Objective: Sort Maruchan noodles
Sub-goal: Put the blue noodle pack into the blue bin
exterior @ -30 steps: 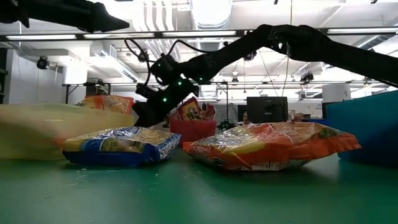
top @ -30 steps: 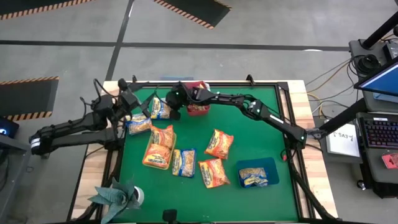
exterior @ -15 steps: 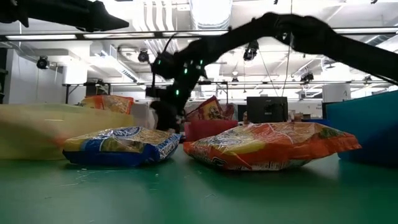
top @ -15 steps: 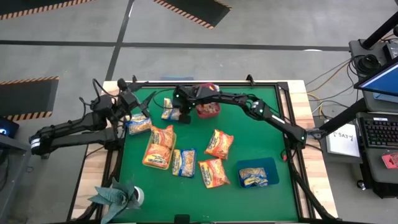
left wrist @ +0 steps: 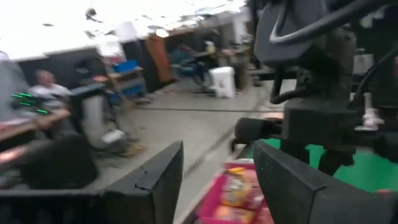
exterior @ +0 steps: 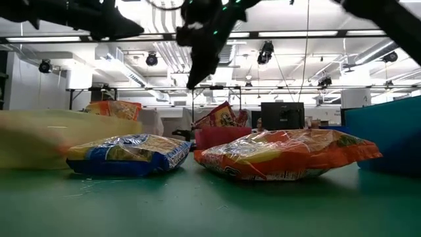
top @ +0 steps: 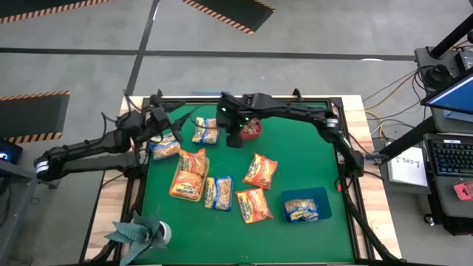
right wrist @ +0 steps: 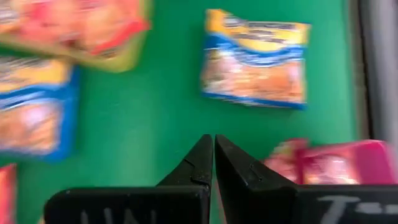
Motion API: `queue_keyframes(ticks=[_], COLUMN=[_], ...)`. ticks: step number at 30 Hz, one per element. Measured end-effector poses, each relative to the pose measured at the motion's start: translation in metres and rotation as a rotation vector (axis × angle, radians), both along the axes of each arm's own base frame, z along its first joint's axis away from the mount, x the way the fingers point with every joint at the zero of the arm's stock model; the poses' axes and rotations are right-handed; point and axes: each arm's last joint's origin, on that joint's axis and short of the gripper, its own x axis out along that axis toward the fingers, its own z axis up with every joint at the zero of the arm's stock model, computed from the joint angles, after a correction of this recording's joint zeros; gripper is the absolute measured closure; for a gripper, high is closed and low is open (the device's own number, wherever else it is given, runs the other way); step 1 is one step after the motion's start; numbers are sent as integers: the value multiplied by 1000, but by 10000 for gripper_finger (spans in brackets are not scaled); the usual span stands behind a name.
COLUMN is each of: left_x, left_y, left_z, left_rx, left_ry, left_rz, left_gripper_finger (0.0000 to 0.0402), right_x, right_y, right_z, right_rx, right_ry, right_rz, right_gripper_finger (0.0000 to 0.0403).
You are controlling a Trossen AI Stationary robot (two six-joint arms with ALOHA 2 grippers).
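Noodle packets point(top: 205, 131) lay scattered on the green table point(top: 310, 155), several already in the red tray point(top: 251, 129), while the right claw point(top: 233, 137) hovered above with fingers closed and empty, and the left claw point(top: 167, 133) stood apart-fingered, holding nothing, near the table's left edge.

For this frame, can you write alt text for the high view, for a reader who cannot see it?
Seen from above, the right gripper, shut and empty, hovers over a green table beside a red tray holding several packets. The left gripper sits at the left edge. Orange and blue-and-yellow noodle packets lie loose mid-table; one lies in a blue tray.
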Motion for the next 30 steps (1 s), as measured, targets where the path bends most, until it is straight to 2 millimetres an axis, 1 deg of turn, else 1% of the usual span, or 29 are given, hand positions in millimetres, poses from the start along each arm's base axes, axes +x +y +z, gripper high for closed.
queue_keyframes(ticks=[4, 8, 10, 12, 14, 16, 19, 23, 27, 30], left_x=[19, 42, 53, 64, 74, 81, 90, 102, 114, 121], left_y=[4, 12, 16, 19, 23, 28, 37, 44, 50, 53], left_z=[6, -5, -10, -15, -18, -20, -23, -27, -30, -31], left_rx=[-116, -231, -260, -306, -381, -468, -587, -689, -753, -801], left_ry=[28, 161, 234, 275, 296, 327, 426, 556, 593, 601], left_rz=[-91, -102, -129, -198, -272, -306, -262, -221, -195, -173], left_gripper_finger=[258, 293, 311, 325, 337, 347, 359, 363, 363, 363], right_x=[-24, -54, -71, -87, -103, -119, -141, -166, -188, -204], right_y=[22, 40, 46, 51, 54, 56, 60, 66, 69, 70], right_z=[-3, -14, -24, -33, -40, -47, -57, -61, -64, -61], right_rx=[55, 47, 47, 52, 59, 57, 32, -19, -83, -121], right_ry=[-85, -209, -247, -286, -335, -379, -455, -641, -757, -804], right_rz=[69, 70, 71, 59, 39, 25, 38, 69, 100, 114], right_gripper_finger=[394, 394, 394, 394, 394, 394, 394, 394, 394, 394])
